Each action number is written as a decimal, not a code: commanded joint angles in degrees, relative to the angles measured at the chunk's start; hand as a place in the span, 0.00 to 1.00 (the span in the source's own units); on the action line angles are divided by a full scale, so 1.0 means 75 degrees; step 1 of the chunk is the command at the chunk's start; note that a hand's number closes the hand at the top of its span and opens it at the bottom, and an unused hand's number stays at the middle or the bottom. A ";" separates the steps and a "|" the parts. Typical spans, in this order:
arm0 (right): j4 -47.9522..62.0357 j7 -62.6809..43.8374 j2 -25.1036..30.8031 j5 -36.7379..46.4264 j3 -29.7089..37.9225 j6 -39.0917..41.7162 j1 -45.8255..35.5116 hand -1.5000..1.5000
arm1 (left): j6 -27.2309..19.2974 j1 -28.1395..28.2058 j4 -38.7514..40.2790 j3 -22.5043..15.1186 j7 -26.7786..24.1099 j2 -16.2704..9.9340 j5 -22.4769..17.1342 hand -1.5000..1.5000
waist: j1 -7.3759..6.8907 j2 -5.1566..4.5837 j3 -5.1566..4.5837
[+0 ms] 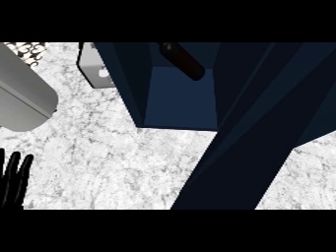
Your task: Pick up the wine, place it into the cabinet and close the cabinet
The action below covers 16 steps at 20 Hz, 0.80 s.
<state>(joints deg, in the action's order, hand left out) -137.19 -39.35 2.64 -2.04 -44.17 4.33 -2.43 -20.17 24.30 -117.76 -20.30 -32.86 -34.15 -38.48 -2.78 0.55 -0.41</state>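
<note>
A dark navy cabinet (181, 101) stands on the counter at the upper middle, its inside showing. The wine bottle (184, 61), dark and slim, leans tilted in the top of that opening. The cabinet door (236, 167) is swung open and stretches as a wide dark panel from the lower middle up to the upper right. My left hand (5, 181) rests at the lower left edge, fingers straight and pointing up, holding nothing and far from the cabinet. My right hand does not show; the door covers much of the right side.
A large rounded grey object (14, 91) lies at the upper left. A small light grey box (95, 66) stands against the cabinet's left side. The white marbled counter (105, 157) shows between my left hand and the door.
</note>
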 commanded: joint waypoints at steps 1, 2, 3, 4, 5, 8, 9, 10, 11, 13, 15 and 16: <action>0.0493 -0.0007 -0.0334 0.0070 -0.0849 -0.1263 -0.1465 1.00 | 0.0778 0.0419 -0.0153 0.0753 0.0001 -0.0465 -0.0684 0.00 | -0.0054 -0.0032 0.0006; 0.0449 -0.0392 -0.0336 0.0106 -0.0863 -0.1581 -0.1806 1.00 | 0.0744 0.0668 -0.0412 0.0751 0.0014 -0.0540 -0.0658 0.00 | -0.0107 -0.0005 0.0004; 0.1049 0.0194 -0.0338 0.0186 -0.1138 -0.2029 -0.2165 1.00 | 0.0815 0.0331 -0.0096 0.0924 0.0010 -0.0450 -0.0749 0.00 | 0.0004 -0.0037 0.0009; 0.1335 0.0127 -0.0339 0.0099 -0.1121 -0.2225 -0.2490 1.00 | 0.1107 0.0640 -0.0036 0.0922 -0.0209 -0.0527 -0.0712 0.00 | -0.0118 -0.0027 0.0001; 0.1440 0.0157 -0.0333 -0.0022 -0.0924 -0.2364 -0.2842 1.00 | 0.1184 0.0256 0.0176 0.1211 -0.0086 -0.0594 -0.0896 0.00 | -0.0072 -0.0062 -0.0004; 0.1767 -0.0246 -0.0325 -0.0544 -0.0395 -0.2858 -0.3925 1.00 | 0.1595 0.0714 -0.0029 0.1601 -0.0144 -0.0851 -0.1138 0.00 | -0.0154 -0.0049 0.0008; 0.2385 -0.0016 -0.0327 -0.0629 -0.0367 -0.2984 -0.4314 1.00 | 0.1622 0.0646 -0.0052 0.1516 -0.0065 -0.0794 -0.1196 0.00 | -0.0182 -0.0073 0.0009; 0.2441 -0.0130 -0.0332 -0.0785 -0.0191 -0.3248 -0.4598 1.00 | 0.2007 0.0820 0.0162 0.1603 -0.0221 -0.0936 -0.1194 0.00 | -0.0298 -0.0059 -0.0005; 0.2960 -0.0052 -0.0336 -0.1055 -0.0104 -0.3496 -0.4972 1.00 | 0.1820 0.0918 -0.0211 0.1621 -0.0110 -0.0954 -0.1171 0.00 | -0.0302 -0.0069 0.0015; 0.3760 0.0069 -0.0342 -0.1511 0.0325 -0.3520 -0.5879 1.00 | 0.2077 0.0832 -0.0038 0.1834 -0.0110 -0.0926 -0.1458 0.00 | -0.0322 -0.0105 0.0014; 0.4438 0.0180 -0.0346 -0.2027 0.0795 -0.3537 -0.6827 1.00 | 0.2101 0.0603 0.0081 0.1949 -0.0020 -0.0931 -0.1540 0.00 | -0.0251 -0.0137 0.0021; 0.4787 0.0370 -0.0347 -0.2118 0.0824 -0.3637 -0.7132 1.00 | 0.2483 0.0775 0.0185 0.2283 -0.0116 -0.1129 -0.1685 0.00 | -0.0345 -0.0121 0.0018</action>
<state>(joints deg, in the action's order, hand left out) -110.64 -38.71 0.58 -13.20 -41.61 -20.74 -45.33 -5.09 29.72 -117.45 -6.49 -33.67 -41.13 -48.89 -4.77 -0.16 -0.29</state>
